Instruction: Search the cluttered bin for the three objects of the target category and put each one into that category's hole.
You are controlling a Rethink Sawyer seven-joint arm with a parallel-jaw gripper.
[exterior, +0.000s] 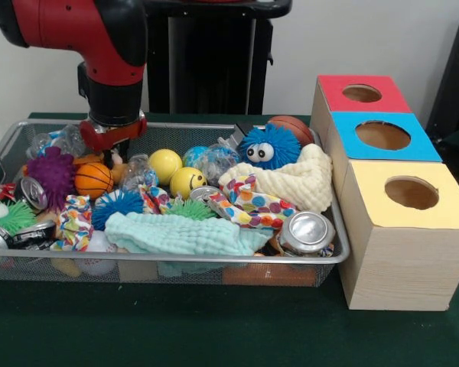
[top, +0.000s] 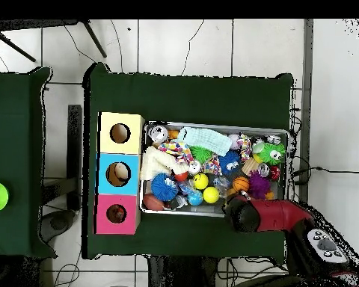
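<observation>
The silver wire-mesh bin (exterior: 214,260) is full of clutter and also shows in the overhead view (top: 212,125). My gripper (exterior: 113,151) reaches down into the bin's far left part, just behind the orange toy basketball (exterior: 93,180). Its tip is sunk among the toys, with a small tan-orange shape right beside it. No soft toy animal shows clearly. An orange shape (exterior: 268,274) lies at the bin's bottom behind the front mesh. The red-ringed hole (exterior: 362,93) is on the farthest box and also shows in the overhead view (top: 116,214).
The blue-ringed hole (exterior: 382,135) and yellow-ringed hole (exterior: 411,193) are in the nearer boxes. The bin holds a blue fuzzy googly-eyed ball (exterior: 268,147), yellow balls (exterior: 187,182), a purple spiky ball (exterior: 53,172), cans (exterior: 306,232), and cream (exterior: 294,183) and mint (exterior: 183,233) cloths.
</observation>
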